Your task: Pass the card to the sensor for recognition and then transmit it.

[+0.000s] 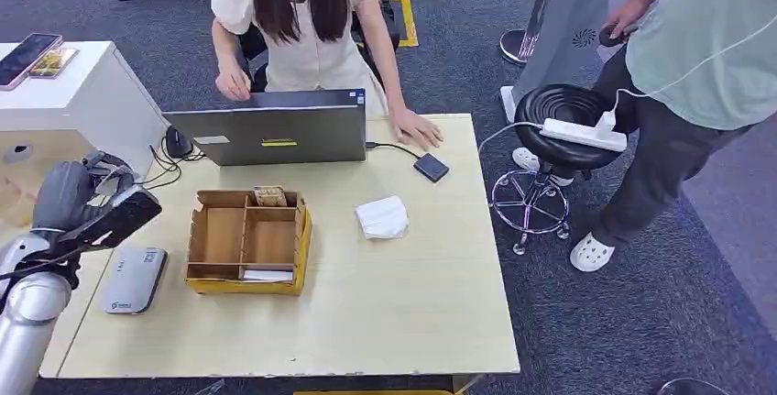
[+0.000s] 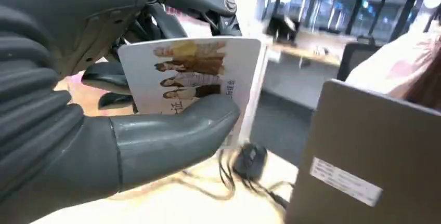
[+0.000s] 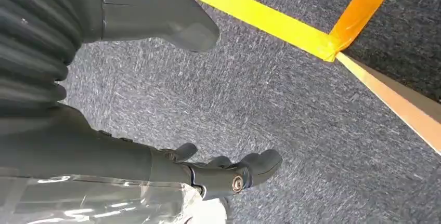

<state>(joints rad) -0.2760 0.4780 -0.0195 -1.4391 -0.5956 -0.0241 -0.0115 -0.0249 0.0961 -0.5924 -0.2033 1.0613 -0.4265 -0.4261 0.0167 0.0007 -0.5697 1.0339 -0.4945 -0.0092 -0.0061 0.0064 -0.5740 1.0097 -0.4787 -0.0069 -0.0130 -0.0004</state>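
1. The left hand grips the printed card between thumb and fingers, above the table's left edge.
2. The grey card reader lies flat at the hand's five o'clock, long axis running away from the robot.
3. The right hand hangs slack and unladen over carpet.

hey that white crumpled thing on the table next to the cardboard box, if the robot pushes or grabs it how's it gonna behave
The white crumpled thing looks like tissue or soft cloth, so it would probably squash and fold in a grip, not hold its shape. It seems light, so a push would likely slide it across the smooth table. Lying flat, it is unlikely to roll.
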